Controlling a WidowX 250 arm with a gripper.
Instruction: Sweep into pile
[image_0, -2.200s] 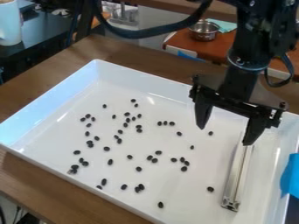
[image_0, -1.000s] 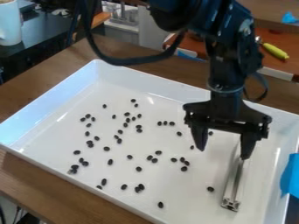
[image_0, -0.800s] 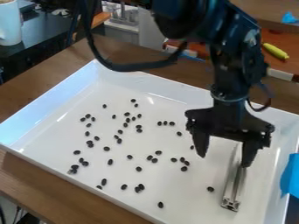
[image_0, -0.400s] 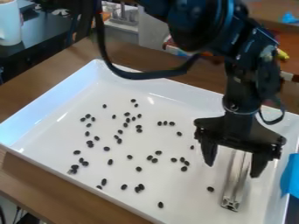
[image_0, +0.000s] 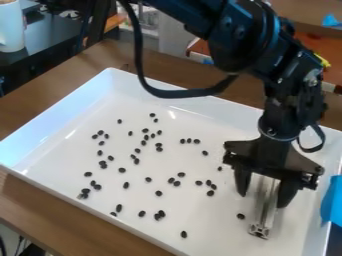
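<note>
While straddling metal bar (image_0: 264, 218) with gripper (image_0: 262, 200), hangs low in white tray (image_0: 60, 117) | holds fingers wide (with gap beside bar) | shows black beans (image_0: 125, 185) strewn about.

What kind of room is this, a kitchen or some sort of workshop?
Probably a robotics lab or workshop: a black robot arm hangs over a large white tray scattered with small black beans, on a brown wooden table.

A brown wooden tabletop (image_0: 37, 206) is seen in the foreground, its far side extended behind. A dark work surface (image_0: 50, 37) is noted at upper left, a pale grey panel (image_0: 172, 39) near top centre; a reddish-brown surface (image_0: 328, 46) is glimpsed at upper right.
</note>
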